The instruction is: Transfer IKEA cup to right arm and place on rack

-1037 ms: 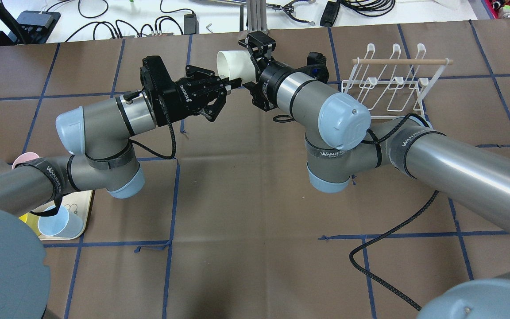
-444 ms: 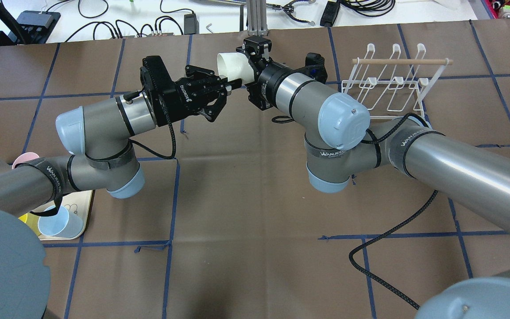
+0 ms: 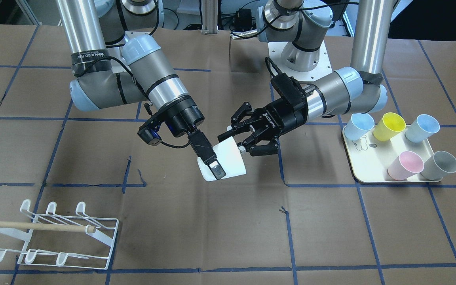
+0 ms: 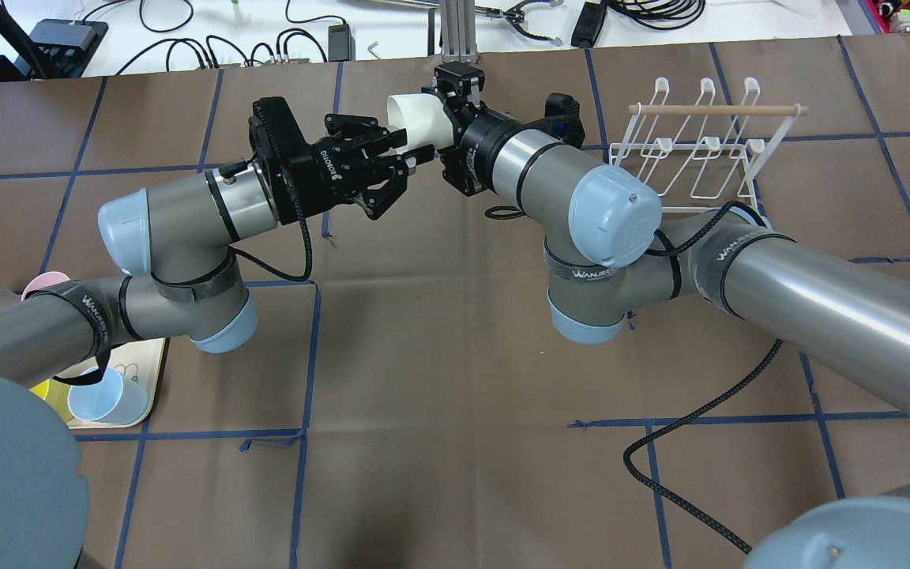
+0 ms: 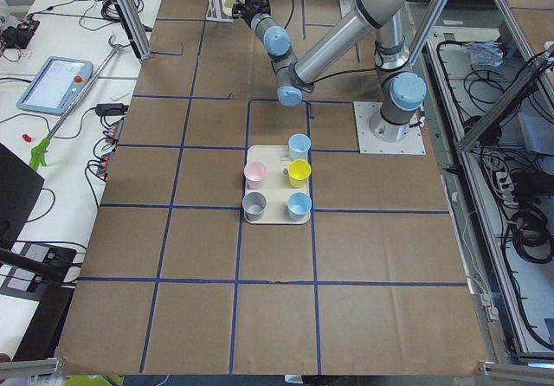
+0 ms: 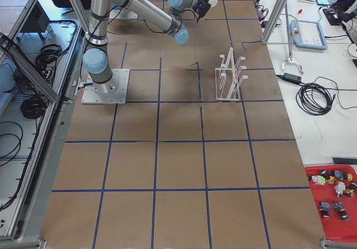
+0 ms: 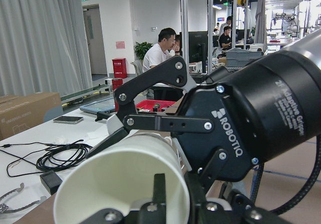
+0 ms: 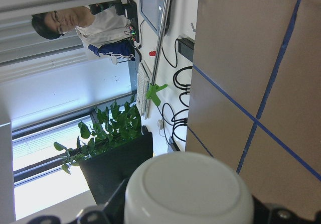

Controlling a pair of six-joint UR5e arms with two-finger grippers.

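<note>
We saw the white cup [image 3: 228,158] held on its side in the air above the surface [image 3: 331,237], pinched by the jaws of the right arm [image 3: 160,85]. The jaws of the left arm [image 3: 331,93] stood spread at its mouth. The rack [image 3: 54,233] stood well apart from it.

Between the black fingers [image 3: 203,147] we see a plain white cup [image 3: 230,156]. Well apart from the fingers we find a white wire rack [image 3: 100,237] with a light wooden dowel [image 3: 34,226]. A cream tray [image 3: 364,170] bears two pale blue cups [image 3: 360,126], a yellow cup [image 3: 388,126], a pink cup [image 3: 405,165] and a grey cup [image 3: 441,165]. Blue tape lines [image 3: 323,185] grid the brown table [image 3: 331,237].
</note>
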